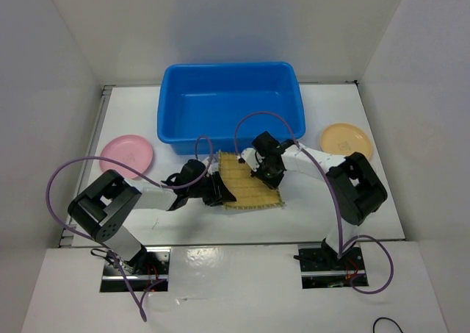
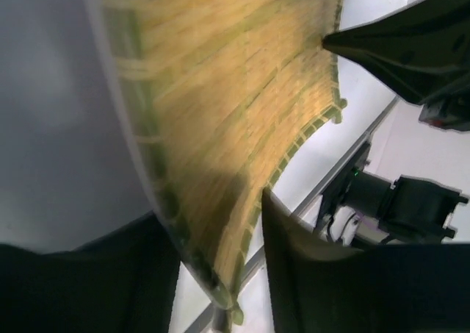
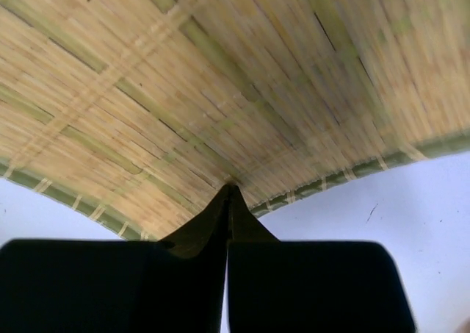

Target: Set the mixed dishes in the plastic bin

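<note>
The right gripper (image 3: pixel 229 192) has its jaws pinched together on the far right edge of the bamboo mat (image 1: pixel 253 186). The left gripper (image 2: pixel 213 208) has its jaws astride the mat's left edge; I cannot tell whether they grip. The mat bows above the tabletop (image 1: pixel 308 215), just near of the blue bin (image 1: pixel 170 120), which has a pink plate (image 1: pixel 127 155) to its left and a tan plate (image 1: pixel 346 140) to its right.

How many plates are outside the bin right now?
2. The pink plate lies left of the blue bin, the tan-yellow plate right of it, both on the table. The bamboo mat could hide more.
</note>
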Robot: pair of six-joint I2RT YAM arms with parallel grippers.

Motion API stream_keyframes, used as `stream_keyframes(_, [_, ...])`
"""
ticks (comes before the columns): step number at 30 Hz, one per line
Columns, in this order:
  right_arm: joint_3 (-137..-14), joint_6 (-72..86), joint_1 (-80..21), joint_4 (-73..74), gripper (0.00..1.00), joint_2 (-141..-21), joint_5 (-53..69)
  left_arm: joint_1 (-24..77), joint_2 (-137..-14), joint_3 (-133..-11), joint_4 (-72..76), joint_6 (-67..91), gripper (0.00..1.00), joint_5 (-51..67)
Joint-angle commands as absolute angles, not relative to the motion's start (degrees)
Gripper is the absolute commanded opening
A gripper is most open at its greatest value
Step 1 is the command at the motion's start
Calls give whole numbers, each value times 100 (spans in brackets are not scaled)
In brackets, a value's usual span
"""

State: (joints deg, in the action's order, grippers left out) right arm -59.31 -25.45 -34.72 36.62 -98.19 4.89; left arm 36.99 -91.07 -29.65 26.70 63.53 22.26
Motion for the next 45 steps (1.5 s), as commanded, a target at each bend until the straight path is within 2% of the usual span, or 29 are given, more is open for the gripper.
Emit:
stream_keyframes(1, [-5801,-2558,-3454,3480,0,-9896,703,3771,-9053,-3094,3244,6337,33,2355])
stream_keyframes(3, [-5801,-2610,-3454,3480,0,-9896,703,3771,-9053,-3242,3051,6223,3,2355])
stream_keyframes(4, [-5801,-2610,-3454,3480,0,-9896,703,3823,-9105,-3243,3050,6223,0,2416])
stream_keyframes(9, [-5906,-2733,-3191,3629,0,-9634,931,3823,-9001,-3479,2700,6100,0,2672])
stream_keyframes(11, [-5906,-2812,-2963,3691,0,-9344,1107,3885,-8738,-3612,2096,5908,0,2733])
stream_keyframes(16, [-5906,-2865,-2488,3998,0,-7413,1108,3937,-7528,-4042,758,5494,0,2839])
stream_keyframes(19, [-5845,-2778,-1830,3834,4,-5957,828,3937,-6823,-4525,-104,5361,0,2777])
stream_keyframes(21, [-5933,-2725,-1235,3902,2,-5775,536,3745,-6732,-5059,-605,5125,0,3136])
stream_keyframes(25, [-5556,-2691,-63,3587,0,-5179,914,3428,-6723,-6122,-1133,4949,0,3822])
stream_keyframes(26, [-5502,-2602,121,3499,4,-5038,914,3349,-6724,-6361,-1212,4948,0,3884])
stream_keyframes(27, [-5450,-2515,532,3402,9,-4906,705,3096,-6793,-6624,-1282,4948,0,3963])
stream_keyframes(30, [-5125,-2514,1359,3130,9,-4212,904,2438,-7346,-7732,-1616,4790,0,4252])
stream_keyframes(33, [-4983,-2645,1608,3076,11,-3482,1220,1988,-8669,-8731,-1669,4606,0,4596])
stream_keyframes(36, [-4834,-2646,1740,3023,14,-3287,1196,1838,-9760,-9586,-2126,4298,0,4597])
stream_keyframes(37, [-4834,-2646,1740,2971,19,-3287,1134,1750,-9991,-9946,-2205,4228,0,4405])
stream_keyframes(41, [-4895,-2584,1740,3023,41,-3594,1028,1626,-10800,-10124,-1627,4622,0,4334])
stream_keyframes(45, [-4896,-2584,1740,3023,44,-3709,976,1574,-11969,-11160,-2047,4544,0,3981])
